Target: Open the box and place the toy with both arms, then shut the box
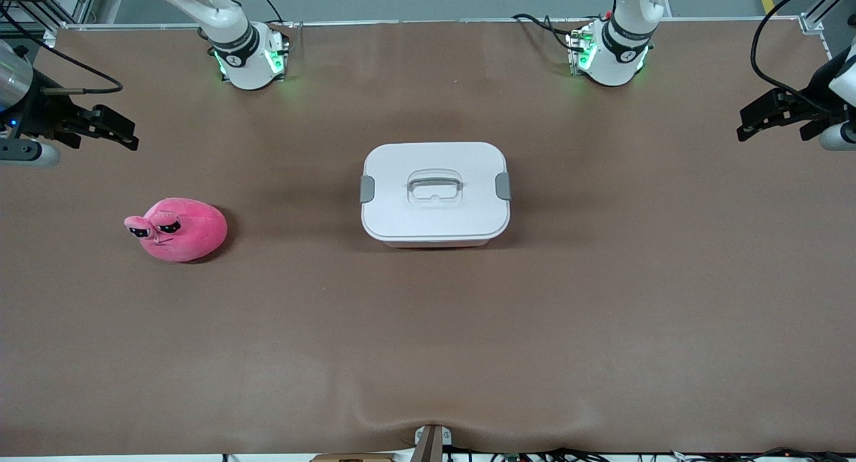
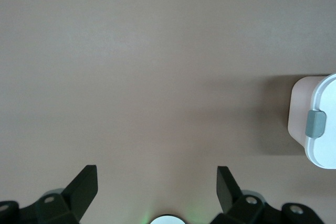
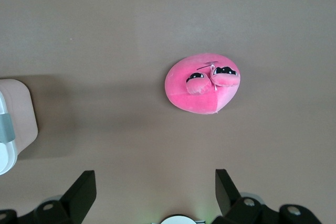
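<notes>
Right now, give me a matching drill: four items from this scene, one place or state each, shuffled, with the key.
Items:
1. box
2. toy
3. left tool
4. right tool

States:
A. open, over the left arm's end of the table
B. lid on, mid-table
C. open, over the right arm's end of the table
D. lies toward the right arm's end of the table

Pairs: 1-B, 2-D, 3-A, 4-C

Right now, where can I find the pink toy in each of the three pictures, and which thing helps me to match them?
Front view: the toy lies on the table toward the right arm's end, beside the box.
Left wrist view: the toy is not in it.
Right wrist view: the toy lies near the middle of the picture.
Shared landmark: the box's grey clip.
</notes>
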Robot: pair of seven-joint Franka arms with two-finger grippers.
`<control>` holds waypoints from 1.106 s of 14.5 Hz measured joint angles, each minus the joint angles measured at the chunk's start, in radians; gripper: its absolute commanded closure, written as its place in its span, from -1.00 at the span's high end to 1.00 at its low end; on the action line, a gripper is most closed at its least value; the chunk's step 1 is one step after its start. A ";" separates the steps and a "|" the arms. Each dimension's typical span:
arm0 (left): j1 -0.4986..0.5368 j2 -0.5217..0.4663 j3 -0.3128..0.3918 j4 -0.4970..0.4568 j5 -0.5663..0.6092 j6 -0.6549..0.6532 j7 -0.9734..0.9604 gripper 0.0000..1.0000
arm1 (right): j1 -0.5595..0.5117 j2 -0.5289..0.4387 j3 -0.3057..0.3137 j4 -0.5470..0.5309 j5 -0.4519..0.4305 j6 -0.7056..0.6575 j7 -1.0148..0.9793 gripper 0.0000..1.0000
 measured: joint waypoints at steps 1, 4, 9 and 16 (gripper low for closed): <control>-0.001 0.000 -0.001 0.000 0.000 0.000 0.000 1.00 | -0.001 0.000 -0.001 0.000 0.000 0.000 0.000 1.00; -0.010 0.001 -0.003 0.000 0.000 0.000 0.000 1.00 | -0.001 0.000 -0.003 0.000 0.000 0.000 0.000 1.00; -0.012 0.014 -0.004 0.001 0.000 0.000 0.000 1.00 | -0.001 0.000 -0.003 0.000 0.000 0.004 0.000 1.00; -0.004 0.102 0.005 0.073 -0.005 0.012 0.028 1.00 | -0.001 0.000 -0.003 0.000 0.000 0.004 0.000 1.00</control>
